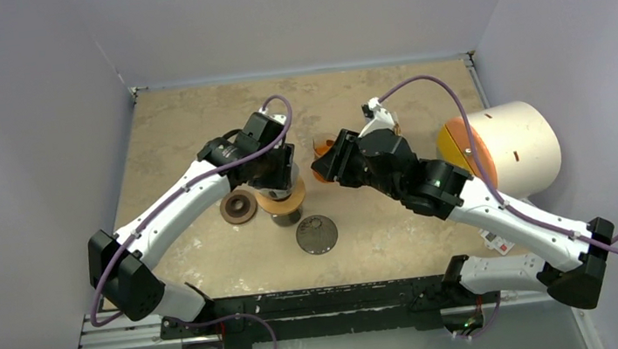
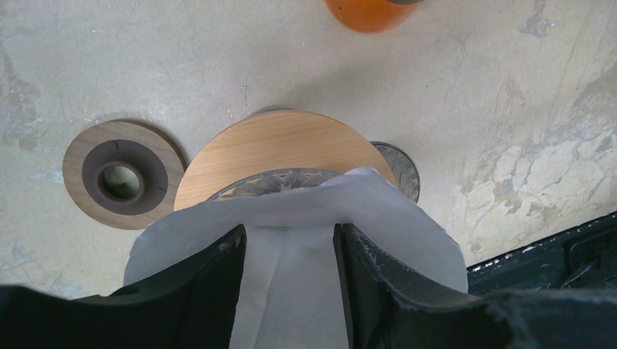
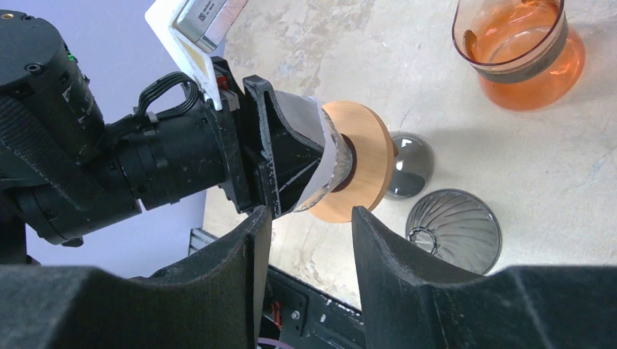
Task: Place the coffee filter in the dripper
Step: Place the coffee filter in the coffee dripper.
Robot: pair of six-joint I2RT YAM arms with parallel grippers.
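Observation:
The white paper coffee filter [image 2: 407, 225] sits in the glass dripper [image 2: 276, 182], which has a round wooden collar [image 2: 276, 142]. My left gripper [image 2: 289, 234] is right over the dripper [image 1: 286, 199]. Its fingers are apart, against the inside of the filter. In the right wrist view the filter [image 3: 314, 127] shows beside the left fingers [image 3: 284, 156], nested in the collar [image 3: 367, 156]. My right gripper [image 3: 309, 214] is open and empty. It hovers to the right of the dripper [image 1: 322, 166] and touches nothing.
A wooden ring [image 1: 239, 207] lies left of the dripper. A second ribbed glass cone [image 1: 317, 233] lies in front of it. An orange glass carafe [image 3: 520, 54] stands behind the right gripper. A large white cylinder [image 1: 509, 147] with an orange end lies at the right.

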